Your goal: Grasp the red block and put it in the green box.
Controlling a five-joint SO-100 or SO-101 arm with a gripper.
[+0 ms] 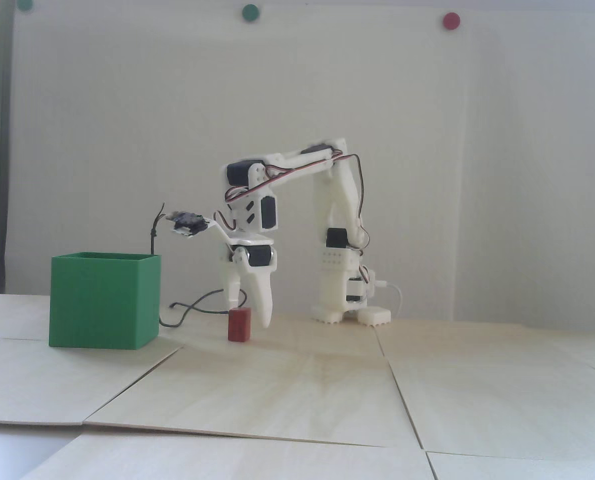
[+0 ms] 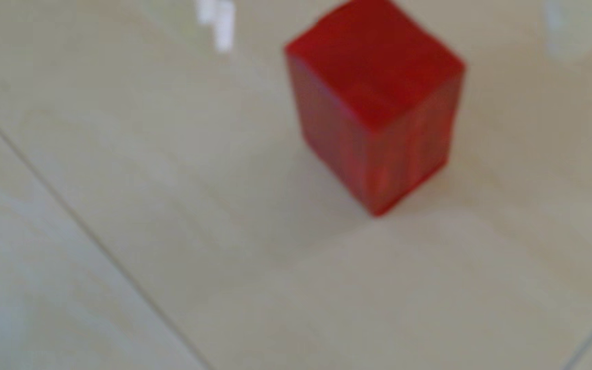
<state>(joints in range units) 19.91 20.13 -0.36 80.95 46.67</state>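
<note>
Wooden table [image 1: 297, 390]: one red block [image 1: 239, 324], one green box [image 1: 102, 302].

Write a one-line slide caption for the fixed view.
Open end effector straddles the upright red block beside the green box.

In the fixed view the white arm [image 1: 327, 220] reaches down toward the left, its gripper [image 1: 249, 312] pointing at the table [image 1: 297, 390] with its fingers spread apart on either side of the top of the red block [image 1: 239, 324]. The block stands upright on the pale wooden surface and whether a finger touches it cannot be told. The green box [image 1: 104, 300] sits open-topped to the left of the block, well apart from it, with a black cable [image 1: 187, 312] trailing between them.
</note>
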